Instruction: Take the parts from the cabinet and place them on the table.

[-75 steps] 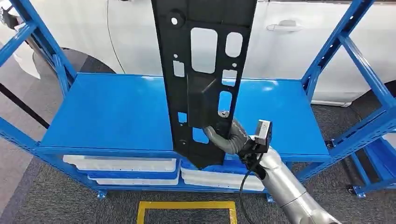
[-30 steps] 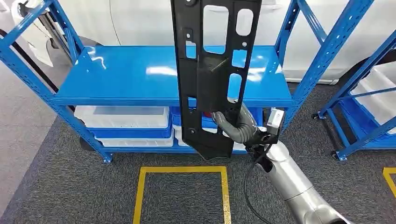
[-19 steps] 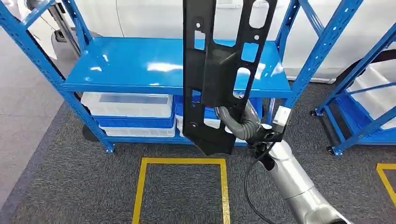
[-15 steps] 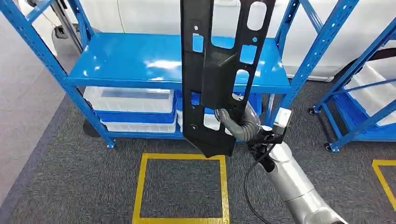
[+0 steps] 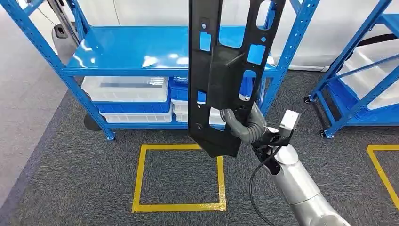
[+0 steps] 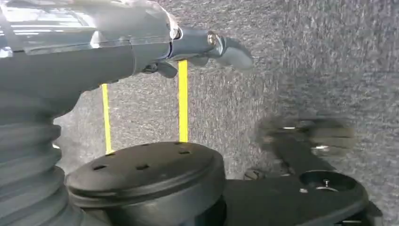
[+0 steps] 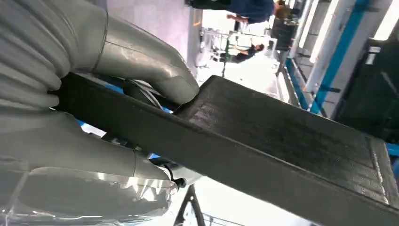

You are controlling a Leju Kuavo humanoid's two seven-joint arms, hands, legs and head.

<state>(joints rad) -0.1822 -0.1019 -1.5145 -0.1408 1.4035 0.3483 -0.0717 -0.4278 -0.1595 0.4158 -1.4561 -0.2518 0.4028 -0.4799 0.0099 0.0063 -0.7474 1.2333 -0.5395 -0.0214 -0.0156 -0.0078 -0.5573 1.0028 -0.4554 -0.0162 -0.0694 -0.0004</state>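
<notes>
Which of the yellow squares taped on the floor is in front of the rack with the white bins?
The full yellow square, left of the right hand; the other is cut off at the right edge.

The black panel (image 5: 221, 80) runs off the top edge in the head view, so its upper end is cut off. It also hides part of the right hand (image 5: 247, 126) and part of the blue shelf (image 5: 127, 49).

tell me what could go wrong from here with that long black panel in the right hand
The right hand grips the black panel only near its lower end, so the long upright part above could tip or twist in the grasp.

The panel stands close in front of the blue rack, near its post, so a turn might knock it against the frame.

It also blocks much of the head view, which may make steering harder.
</notes>
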